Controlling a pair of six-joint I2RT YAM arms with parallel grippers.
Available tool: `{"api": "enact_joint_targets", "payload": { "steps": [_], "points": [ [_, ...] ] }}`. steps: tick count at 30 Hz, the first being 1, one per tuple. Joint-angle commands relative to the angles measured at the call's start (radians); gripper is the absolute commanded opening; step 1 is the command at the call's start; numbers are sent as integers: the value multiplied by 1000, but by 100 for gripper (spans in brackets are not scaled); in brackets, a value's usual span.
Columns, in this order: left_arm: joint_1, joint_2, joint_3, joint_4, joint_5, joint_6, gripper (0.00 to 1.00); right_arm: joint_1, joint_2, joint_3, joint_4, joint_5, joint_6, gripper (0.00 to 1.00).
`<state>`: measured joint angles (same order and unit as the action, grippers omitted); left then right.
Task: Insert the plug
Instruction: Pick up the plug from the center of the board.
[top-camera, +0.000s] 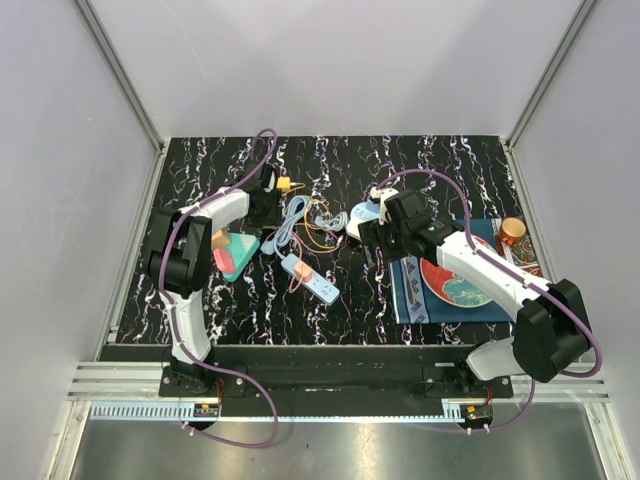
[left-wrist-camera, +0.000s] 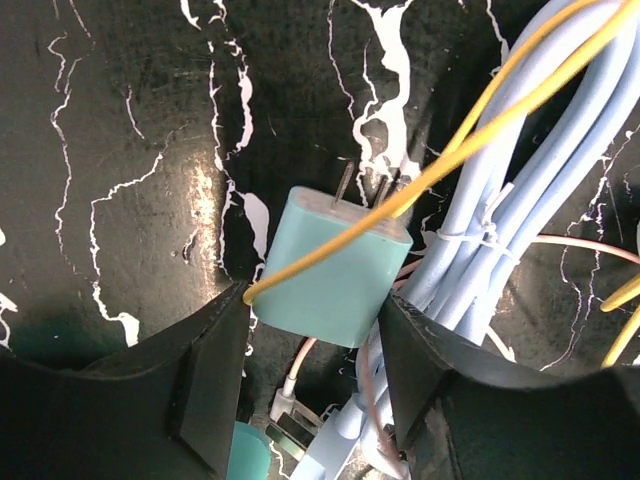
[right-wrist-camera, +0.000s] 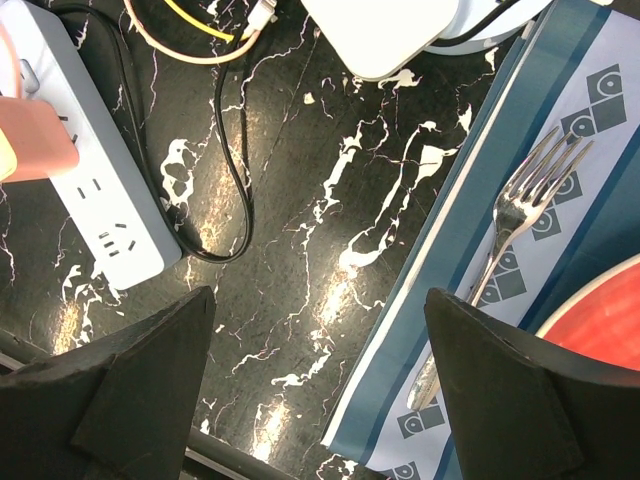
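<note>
A teal plug (left-wrist-camera: 335, 275) with metal prongs lies on the black marble table, against a bundle of light blue cable (left-wrist-camera: 520, 200), with a yellow wire (left-wrist-camera: 480, 130) across it. My left gripper (left-wrist-camera: 315, 300) has both fingertips against the plug's sides; in the top view the gripper (top-camera: 265, 212) hides it. The white power strip (top-camera: 312, 280) lies mid-table with a pink plug (top-camera: 299, 268) in it, and both show in the right wrist view, strip (right-wrist-camera: 100, 190) and pink plug (right-wrist-camera: 30, 135). My right gripper (right-wrist-camera: 320, 300) is open and empty, right of the strip (top-camera: 378, 250).
A blue placemat (top-camera: 410, 295) holds a red plate (top-camera: 460, 280) and a fork (right-wrist-camera: 520, 210). A copper can (top-camera: 513, 232) stands at the far right. A white adapter (right-wrist-camera: 385, 35), a black cable (right-wrist-camera: 240, 190), a yellow connector (top-camera: 285, 185) and a teal triangular object (top-camera: 238, 255) lie nearby.
</note>
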<state>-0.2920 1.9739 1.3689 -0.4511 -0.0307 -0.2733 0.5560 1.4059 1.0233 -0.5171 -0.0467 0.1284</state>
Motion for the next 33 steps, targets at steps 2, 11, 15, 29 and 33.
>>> {"api": "enact_joint_targets", "payload": {
  "steps": [2, 11, 15, 29, 33],
  "points": [
    [1, -89, -2, 6, -11, -18, 58, -5, -5, -6, 31, -19, -15, 90],
    [-10, -147, -8, 35, 55, 40, 65, -5, -4, -9, 31, -18, -18, 90],
    [-15, -130, 13, 51, 54, 91, 62, -5, -4, -8, 32, -19, -18, 90],
    [8, 52, 208, -1, 109, 365, 62, -5, 2, -14, 31, -28, -26, 90],
    [22, 98, 255, -35, 143, 384, 63, -5, 8, -14, 31, -32, -27, 90]
  ]
}}
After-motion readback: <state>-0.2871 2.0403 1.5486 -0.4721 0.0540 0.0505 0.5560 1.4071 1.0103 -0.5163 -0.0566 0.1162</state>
